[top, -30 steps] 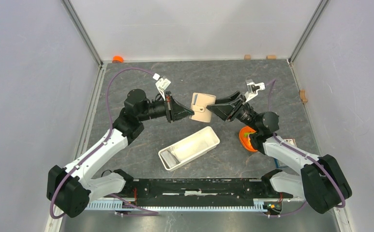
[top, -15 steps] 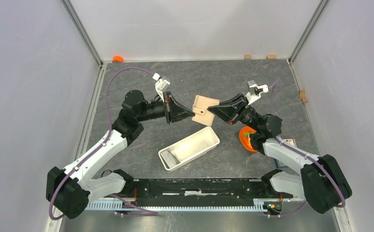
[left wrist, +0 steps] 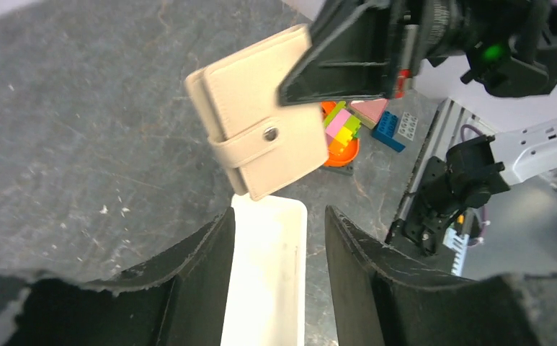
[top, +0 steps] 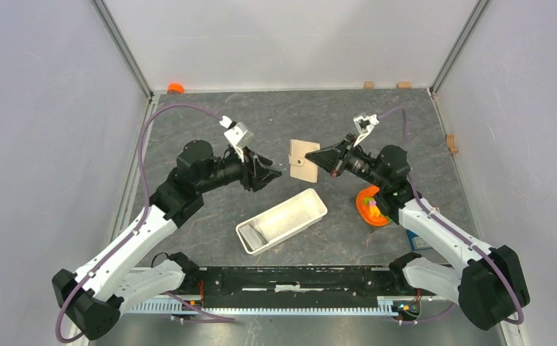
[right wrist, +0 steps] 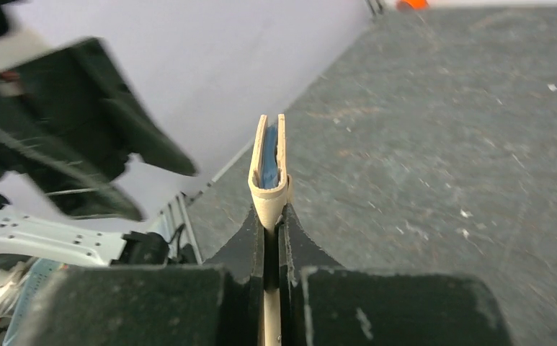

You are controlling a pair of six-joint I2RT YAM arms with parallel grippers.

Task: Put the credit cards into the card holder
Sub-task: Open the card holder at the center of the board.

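Note:
A beige folding card holder (top: 302,159) with a snap strap hangs above the table's middle, closed, with my right gripper (top: 313,160) shut on its edge. In the right wrist view the card holder (right wrist: 269,166) stands on edge out of the shut right gripper (right wrist: 272,213), and a blue edge shows between its leaves. My left gripper (top: 278,172) is open, a little to the card holder's left and apart from it. From the left wrist, the card holder (left wrist: 261,137) sits beyond the open left gripper (left wrist: 279,213). No credit cards are in full view.
A long white tray (top: 323,210) lies slantwise below the card holder, also under the left fingers (left wrist: 268,288). An orange bowl (top: 367,211) of coloured blocks (left wrist: 341,130) sits under the right arm. An orange cap (top: 175,88) and small wooden blocks (top: 368,84) lie along the back wall.
My right gripper shut on the card holder's edge. My left gripper then opened, let go of it and drew back left. The card holder closed up and shifted slightly toward the back.

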